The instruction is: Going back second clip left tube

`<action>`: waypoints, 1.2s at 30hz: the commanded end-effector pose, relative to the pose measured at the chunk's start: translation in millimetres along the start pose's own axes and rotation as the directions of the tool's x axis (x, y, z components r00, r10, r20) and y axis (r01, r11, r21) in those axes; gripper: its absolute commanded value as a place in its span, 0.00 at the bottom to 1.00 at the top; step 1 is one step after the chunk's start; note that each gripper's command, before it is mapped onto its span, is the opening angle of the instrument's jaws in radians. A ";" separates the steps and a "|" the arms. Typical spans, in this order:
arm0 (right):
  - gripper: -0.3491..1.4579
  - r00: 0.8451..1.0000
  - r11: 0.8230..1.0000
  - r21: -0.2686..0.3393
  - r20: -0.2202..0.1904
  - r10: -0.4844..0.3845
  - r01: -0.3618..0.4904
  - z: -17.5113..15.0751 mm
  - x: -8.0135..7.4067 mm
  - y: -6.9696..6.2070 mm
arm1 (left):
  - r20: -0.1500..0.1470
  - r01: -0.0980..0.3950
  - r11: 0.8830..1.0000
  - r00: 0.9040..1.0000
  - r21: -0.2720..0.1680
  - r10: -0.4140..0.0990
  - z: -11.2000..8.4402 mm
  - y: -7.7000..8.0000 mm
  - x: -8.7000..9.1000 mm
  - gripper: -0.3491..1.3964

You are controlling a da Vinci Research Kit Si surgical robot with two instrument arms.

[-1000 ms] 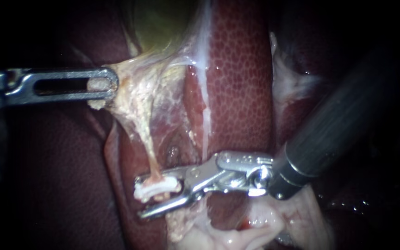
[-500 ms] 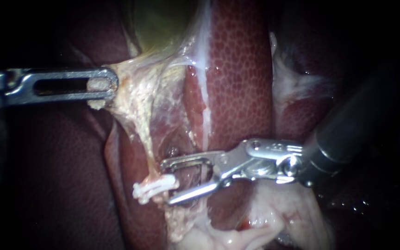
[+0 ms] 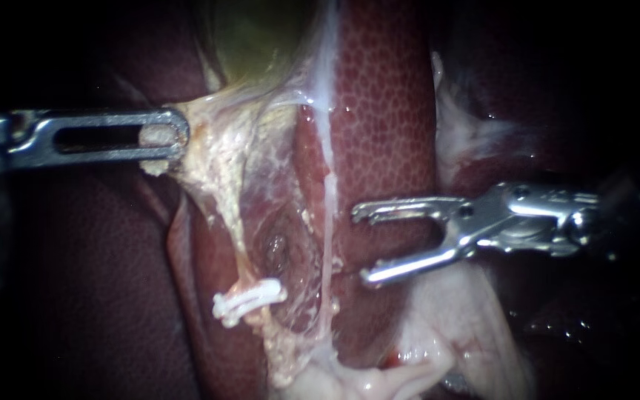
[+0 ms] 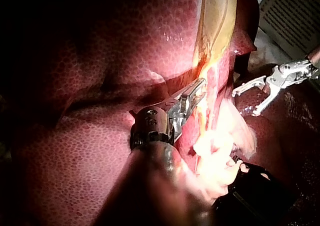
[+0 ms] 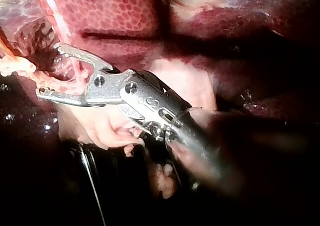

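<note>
**Clip's on the left tube, right instrument backing out empty**

I'll place everything off the white clip (image 3: 250, 300), since that's the task's thing here. It sits crosswise on the left tube (image 3: 237, 235), low on that strand, just above where it runs into the pale fatty mess below.

Up and to the left of the clip, the left instrument (image 3: 164, 137) has its jaws clamped on the pale tissue (image 3: 212, 141) under the gallbladder (image 3: 261, 37). My read is that it's there for tension. It pulls the sheet sideways so the left tube stands out straight from the liver (image 3: 387, 111) and the clip site stays open to view. The left wrist view shows the same thing, with the left instrument (image 4: 192, 93) biting into that stretched band.

The right instrument (image 3: 363, 246) is well off to the right of the clip and a bit higher. Its jaws are spread wide with nothing between them, and they've passed the thinner second strand (image 3: 327, 222). The right wrist view agrees: the right instrument (image 5: 48, 69) is gaping and holding nothing.

A second ago those jaws were wrapped right around the clip. Half a second ago they'd just slipped off it, and now they're clear away to the right. The clip hasn't budged on the tube and the left instrument hasn't moved at all. Looks to me like a clean withdrawal, nearly done.
</note>
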 end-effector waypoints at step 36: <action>0.52 1.000 1.000 -0.012 0.012 -0.026 0.026 -0.9 2.6 -1.9 | -0.054 -0.028 1.000 0.998 -0.014 0.027 9.6 3.1 5.2 0.00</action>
